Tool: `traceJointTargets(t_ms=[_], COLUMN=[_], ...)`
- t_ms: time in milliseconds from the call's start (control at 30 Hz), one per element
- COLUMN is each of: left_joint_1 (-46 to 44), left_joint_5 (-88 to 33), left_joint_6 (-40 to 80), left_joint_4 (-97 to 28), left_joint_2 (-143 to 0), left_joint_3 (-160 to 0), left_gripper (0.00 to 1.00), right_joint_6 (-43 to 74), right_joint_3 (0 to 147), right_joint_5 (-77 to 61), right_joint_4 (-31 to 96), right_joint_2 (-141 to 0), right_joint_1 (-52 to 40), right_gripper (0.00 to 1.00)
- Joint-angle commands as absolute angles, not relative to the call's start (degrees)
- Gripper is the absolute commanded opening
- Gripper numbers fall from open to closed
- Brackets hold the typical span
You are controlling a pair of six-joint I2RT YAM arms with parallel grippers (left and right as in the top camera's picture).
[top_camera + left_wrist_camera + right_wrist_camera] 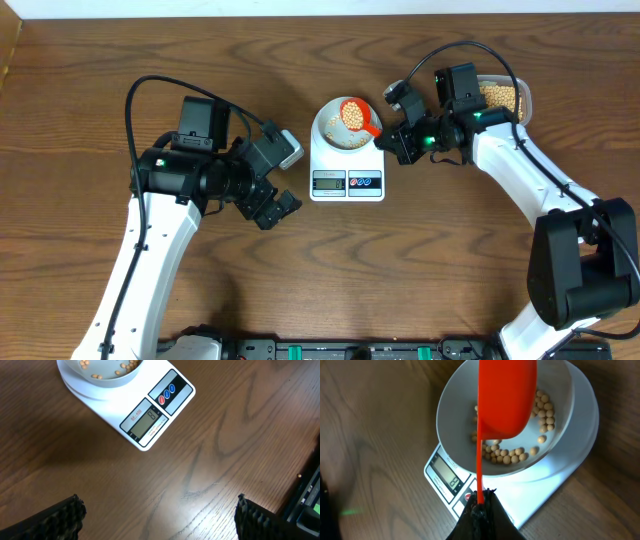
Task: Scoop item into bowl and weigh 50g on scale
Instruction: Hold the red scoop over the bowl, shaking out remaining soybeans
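The white scale [347,170] stands mid-table with the small bowl [325,126] on it. The bowl [455,410] holds a layer of tan beans [507,454]. My right gripper [481,505] is shut on the handle of an orange scoop [506,397], which holds beans [353,116] over the bowl. In the overhead view the scoop [360,117] is above the bowl's right side and the right gripper [396,135] is just right of the scale. My left gripper [272,207] is open and empty over bare table, left of the scale [145,412]; its view shows the bowl [107,379].
A clear plastic tub of beans [500,97] stands at the back right, behind the right arm. A silver-grey part of the left arm shows left of the scale. The table's front edge carries black hardware [330,350].
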State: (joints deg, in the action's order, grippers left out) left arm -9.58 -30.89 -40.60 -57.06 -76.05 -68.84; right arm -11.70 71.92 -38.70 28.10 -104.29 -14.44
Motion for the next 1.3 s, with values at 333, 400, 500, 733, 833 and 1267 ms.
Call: traceJointTargets(t_ms=[333,400,500,733,833,1267], left_joint_1=[-9.3,-9.3,-9.3,-9.3,-9.3,-9.3], left_joint_5=[-30.3,-30.3,-30.3,-30.3,-30.3,-30.4], left_joint_6=[-41.3,-41.3,-41.3,-41.3,-41.3,-41.3], left_joint_4=[-57.4,-57.4,-57.4,-57.4,-57.4,-57.4], left_joint_2=[-75.2,-75.2,-75.2,-75.2,-75.2,-75.2], left_joint_3=[-69.6,-69.6,-69.6,-69.6,-69.6,-69.6], left_gripper=[0.98,0.98,0.98,0.98,0.98,0.98], right_joint_6=[-17.5,-18.2,-19.4,-19.4,-19.4,-19.4], right_joint_3=[73.6,73.6,73.6,73.6,73.6,73.6], right_joint_5=[-34.2,-34.0,-34.0,-34.0,-34.0,-34.0], right_joint_4=[29.5,29.4,29.3,28.6,27.9,27.9], right_joint_2=[-103.0,-103.0,-103.0,-103.0,-103.0,-103.0], right_joint_1=[-14.7,-14.7,-14.7,-14.7,-14.7,-14.7], right_gripper=[0.01,0.01,0.01,0.01,0.01,0.01])
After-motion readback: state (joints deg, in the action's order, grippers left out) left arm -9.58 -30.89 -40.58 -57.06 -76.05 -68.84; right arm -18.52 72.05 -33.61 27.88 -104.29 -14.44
